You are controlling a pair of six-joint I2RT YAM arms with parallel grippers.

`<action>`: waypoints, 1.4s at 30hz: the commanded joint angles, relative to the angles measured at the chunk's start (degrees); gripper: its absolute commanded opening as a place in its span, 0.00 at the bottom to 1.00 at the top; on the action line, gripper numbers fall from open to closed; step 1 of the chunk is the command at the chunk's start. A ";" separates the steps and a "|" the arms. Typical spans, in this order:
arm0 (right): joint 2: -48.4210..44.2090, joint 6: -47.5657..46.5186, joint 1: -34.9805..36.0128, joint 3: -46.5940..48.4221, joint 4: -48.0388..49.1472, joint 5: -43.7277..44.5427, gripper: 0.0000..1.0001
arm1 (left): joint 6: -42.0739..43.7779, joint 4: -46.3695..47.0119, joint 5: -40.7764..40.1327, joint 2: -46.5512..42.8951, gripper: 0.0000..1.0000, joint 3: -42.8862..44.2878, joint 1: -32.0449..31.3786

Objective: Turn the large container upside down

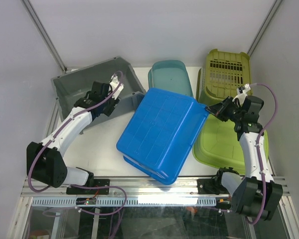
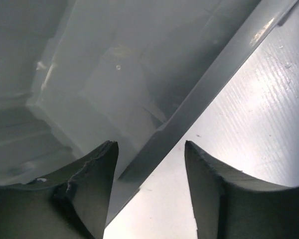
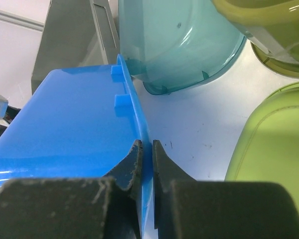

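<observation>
White panels walled the cell on three sides, and the pale table (image 1: pixel 107 132) was crowded with tubs. The blue container (image 1: pixel 162 127), which I took for the large one as the broadest there, lay at the table's middle with its ribbed bottom upward, tilted, its near-left edge low. The right gripper (image 1: pixel 212 110) had its jaws clamped on that container's rim at the far-right corner; the right wrist view showed the thin blue lip pinched between them.

At the rear left a gray bin (image 1: pixel 70 89) stood tipped, its inside showing. The left gripper (image 2: pixel 149 147) straddled the bin's rim (image 2: pixel 214 84), jaws apart, one inside and one outside, neither pad plainly touching.

To finish well, the right arm probably needed to lower the held corner slowly until the whole rim sat flat, letting go only once the weight was on the table. A thin lip can slip or flex, so the wrist ought to follow the tilt, not fight it. The teal tub (image 1: pixel 169 74) and the green basket (image 1: pixel 219 144) sat near that corner and wanted clearance.
</observation>
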 commanded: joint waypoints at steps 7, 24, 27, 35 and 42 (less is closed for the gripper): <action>2.40 3.43 -0.26 1.21 9.10 -4.50 0.00 | -4.40 1.57 1.19 6.95 0.65 3.52 0.06; 7.86 0.01 7.50 3.76 9.14 2.17 0.00 | -20.02 -8.59 4.20 4.51 0.00 26.56 -0.58; 10.47 -3.48 9.37 4.71 6.64 6.18 0.00 | -24.85 -9.94 5.94 2.44 0.00 34.94 -0.61; 14.29 -7.87 10.10 4.35 -0.03 11.23 0.41 | -31.41 -9.58 5.89 1.92 0.00 45.64 -0.55; 13.19 -9.77 11.77 10.05 -7.66 20.15 0.72 | -34.68 -8.75 5.83 1.47 0.00 44.58 -0.56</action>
